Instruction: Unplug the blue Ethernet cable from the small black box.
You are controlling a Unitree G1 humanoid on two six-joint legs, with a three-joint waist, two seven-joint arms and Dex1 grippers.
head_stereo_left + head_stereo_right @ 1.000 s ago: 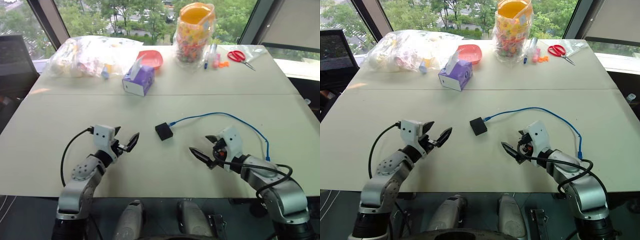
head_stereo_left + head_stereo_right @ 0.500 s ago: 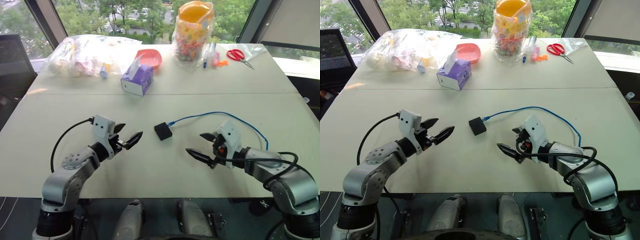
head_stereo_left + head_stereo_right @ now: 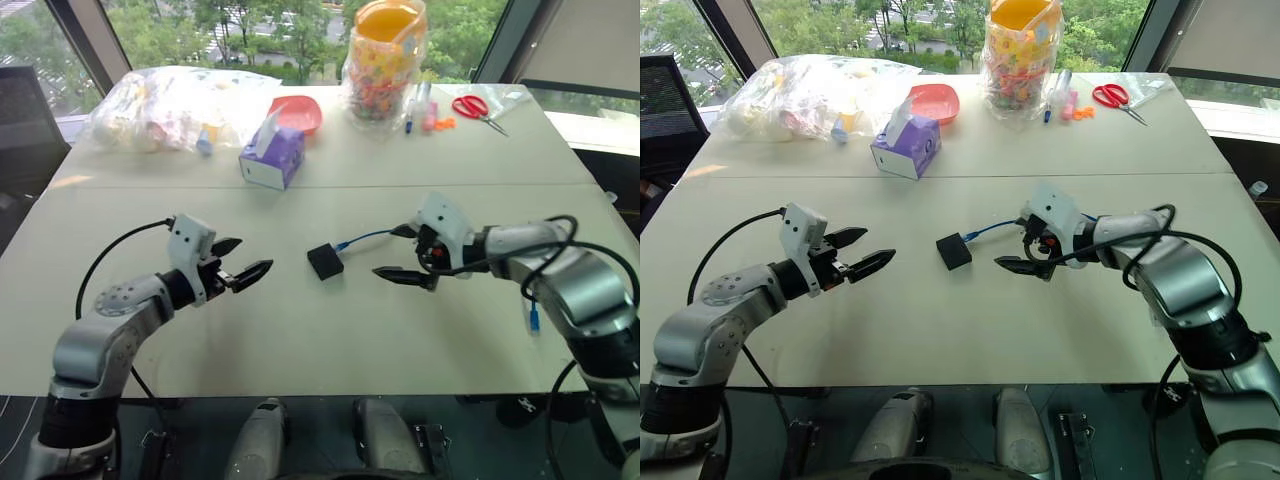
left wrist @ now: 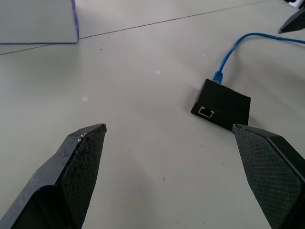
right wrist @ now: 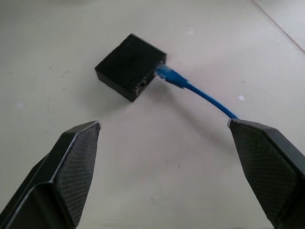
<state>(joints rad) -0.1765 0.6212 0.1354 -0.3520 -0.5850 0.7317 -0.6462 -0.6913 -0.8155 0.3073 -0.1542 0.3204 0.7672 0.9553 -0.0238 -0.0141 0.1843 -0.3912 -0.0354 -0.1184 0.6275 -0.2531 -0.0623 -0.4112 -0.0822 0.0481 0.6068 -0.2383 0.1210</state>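
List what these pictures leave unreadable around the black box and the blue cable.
- Blue Ethernet cable: in the head views its middle stretch runs behind the right gripper and its arm, so the path there is hidden.
- Plug latch: in the right wrist view the plug sits in the small black box, but its clip is too small to read.
- The box's underside and far faces are hidden by the box itself in the left wrist view.
- Contents of the clear bag: blurred by plastic.

Head pair: high, looking forward and down over the pale table (image 3: 300, 340).
Wrists: low, close, both facing the small matte black box (image 4: 221, 105).
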